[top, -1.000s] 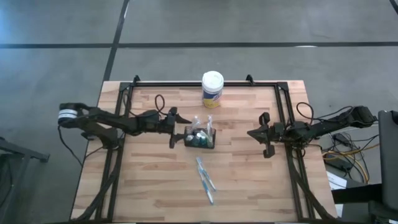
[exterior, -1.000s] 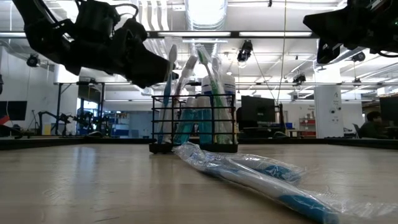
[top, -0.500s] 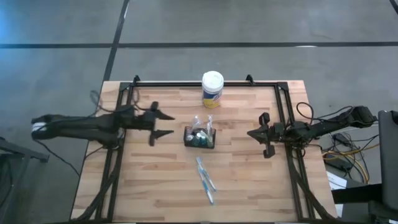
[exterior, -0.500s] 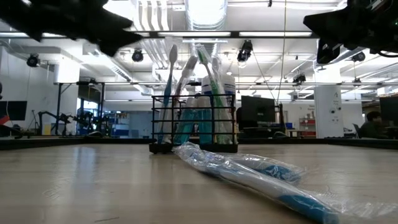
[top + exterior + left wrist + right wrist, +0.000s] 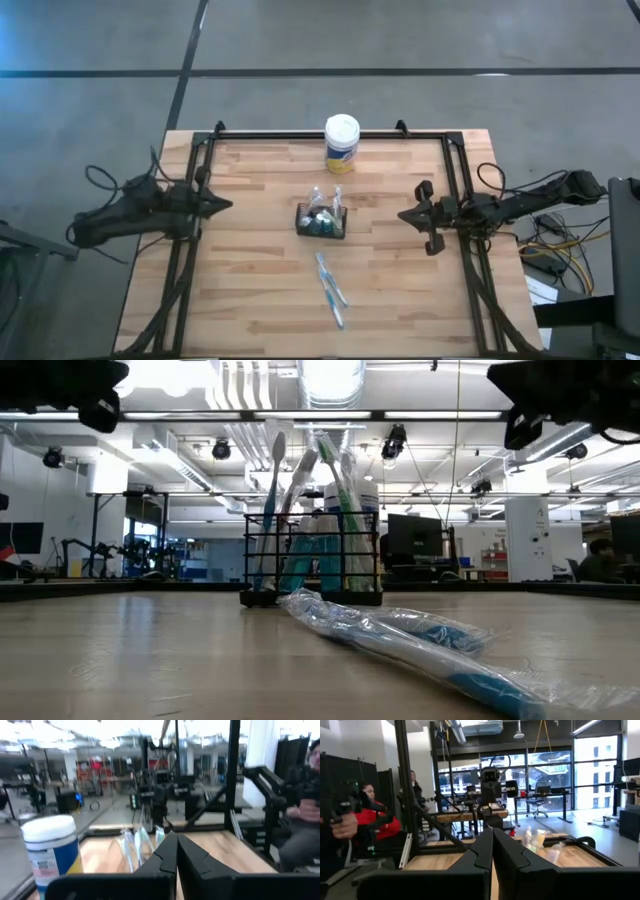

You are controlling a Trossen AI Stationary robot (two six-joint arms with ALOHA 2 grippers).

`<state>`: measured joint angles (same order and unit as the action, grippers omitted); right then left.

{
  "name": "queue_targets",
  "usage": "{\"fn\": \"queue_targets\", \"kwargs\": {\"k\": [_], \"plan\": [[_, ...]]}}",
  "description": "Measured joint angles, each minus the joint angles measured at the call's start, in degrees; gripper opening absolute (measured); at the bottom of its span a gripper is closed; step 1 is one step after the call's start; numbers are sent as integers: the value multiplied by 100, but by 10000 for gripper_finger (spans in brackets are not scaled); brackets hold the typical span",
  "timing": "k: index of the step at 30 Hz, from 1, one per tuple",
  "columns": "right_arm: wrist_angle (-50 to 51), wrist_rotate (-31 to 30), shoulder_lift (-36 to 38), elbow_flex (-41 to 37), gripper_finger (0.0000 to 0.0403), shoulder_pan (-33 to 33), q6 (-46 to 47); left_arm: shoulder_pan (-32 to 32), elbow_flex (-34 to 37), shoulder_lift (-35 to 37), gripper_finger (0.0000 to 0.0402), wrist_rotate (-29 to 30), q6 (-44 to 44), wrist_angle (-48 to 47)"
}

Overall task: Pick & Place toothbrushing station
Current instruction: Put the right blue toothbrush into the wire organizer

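Note:
The toothbrushing station, a small black wire caddy (image 5: 321,221) with upright toothbrushes and small tubes, stands on its base mid-table (image 5: 312,565). No gripper touches it. My left gripper (image 5: 218,206) is shut, at the table's left edge, well left of the caddy; its closed fingertips (image 5: 176,842) point at the caddy's brushes (image 5: 140,845). My right gripper (image 5: 404,214) waits shut near the right edge, fingers (image 5: 492,840) together, also pointing toward the caddy.
A white-lidded canister with a yellow label (image 5: 341,143) stands at the far edge. Wrapped toothbrushes (image 5: 330,290) lie flat on the wood nearer the front (image 5: 400,635). A black frame (image 5: 330,133) rims the table. People sit beyond the table (image 5: 305,795) (image 5: 365,820).
My left gripper has drawn back from the caddy's left side toward the table's left edge, staying open on the way and then shutting on nothing. The caddy has stayed where it stood.

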<state>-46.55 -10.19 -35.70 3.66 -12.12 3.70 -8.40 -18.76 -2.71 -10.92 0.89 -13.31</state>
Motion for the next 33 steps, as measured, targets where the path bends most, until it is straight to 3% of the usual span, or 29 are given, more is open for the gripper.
{"fn": "queue_targets", "kwargs": {"k": [5,10,16,22,28,33], "plan": [[832,-1,-352,716,8,-9,54,2,751,262,4,54,-308,679],[2857,-33,-1041,2095,8,-177,545,0,1310,177,3,53,-399,1681],[5425,-565,-2584,4220,8,-868,1563,0,1434,206,6,51,-396,1739],[7661,-590,-4590,6196,8,-1290,3428,0,1377,194,8,34,-421,1733],[8162,127,-6403,7707,8,-1314,3908,0,1384,193,7,-5,-548,1724],[8919,122,-7568,8801,8,-1219,4124,0,1397,193,10,-121,-610,1715]]}}
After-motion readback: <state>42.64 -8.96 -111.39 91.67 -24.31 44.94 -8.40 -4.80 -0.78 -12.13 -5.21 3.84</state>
